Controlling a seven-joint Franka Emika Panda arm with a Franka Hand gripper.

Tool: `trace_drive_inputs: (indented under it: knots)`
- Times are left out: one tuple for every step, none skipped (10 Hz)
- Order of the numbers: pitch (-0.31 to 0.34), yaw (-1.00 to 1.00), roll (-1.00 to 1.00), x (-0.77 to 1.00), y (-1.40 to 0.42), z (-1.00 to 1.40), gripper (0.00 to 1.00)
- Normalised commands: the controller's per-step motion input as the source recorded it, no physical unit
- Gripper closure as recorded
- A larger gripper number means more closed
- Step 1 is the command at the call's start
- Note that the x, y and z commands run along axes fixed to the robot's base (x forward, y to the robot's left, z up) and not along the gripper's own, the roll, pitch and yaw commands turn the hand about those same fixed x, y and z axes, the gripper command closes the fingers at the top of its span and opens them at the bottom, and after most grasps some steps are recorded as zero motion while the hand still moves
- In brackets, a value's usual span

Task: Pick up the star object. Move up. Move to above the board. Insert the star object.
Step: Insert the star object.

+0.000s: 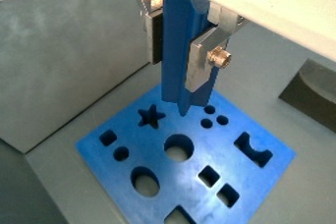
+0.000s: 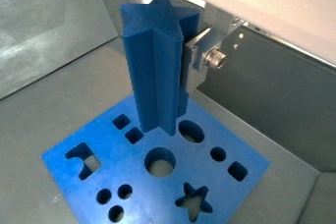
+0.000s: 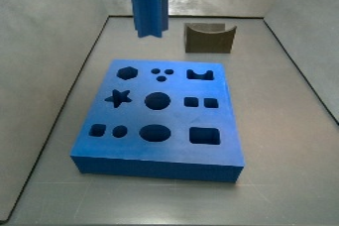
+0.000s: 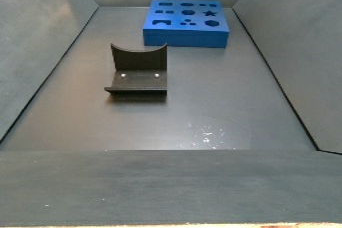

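Observation:
My gripper (image 1: 178, 56) is shut on the star object (image 1: 182, 46), a tall blue ridged peg, and holds it upright in the air. Its star-shaped end face shows in a wrist view (image 2: 155, 27). One silver finger (image 2: 197, 59) presses its side; the other finger is hidden there. The board (image 3: 225, 131), a flat blue slab with many cut-outs, lies on the floor under the peg. Its star hole (image 1: 151, 117) is open, off to one side of the peg's lower end. In a side view the peg (image 3: 149, 2) hangs above the board's far edge. The gripper itself is out of both side views but for its fingertips at the top of one.
A dark olive-brown notched block (image 3: 208, 38) stands on the floor beyond the board, also in a side view (image 4: 136, 72). Grey walls enclose the floor on all sides. The board (image 4: 190, 34) lies at the near end of the bin.

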Motion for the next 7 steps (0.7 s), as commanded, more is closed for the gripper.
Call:
trace_drive_inputs:
  knots:
    - [-0.091, 1.0, -0.06, 0.0, -0.01, -0.28, 1.0]
    - [-0.117, 1.0, -0.03, 0.0, 0.0, -0.36, 1.0]
    - [-0.166, 1.0, -0.06, 0.0, 0.0, -0.36, 1.0]
    - [-0.194, 0.96, 0.0, 0.0, -0.17, -0.25, 1.0]
    - [-0.051, 0.39, 0.0, 0.0, -0.04, 0.0, 1.0]
    - [0.0, 0.0, 0.03, 0.0, 0.0, 0.0, 1.0]
    - [0.0, -0.29, 0.06, -0.53, 0.11, -0.13, 1.0]
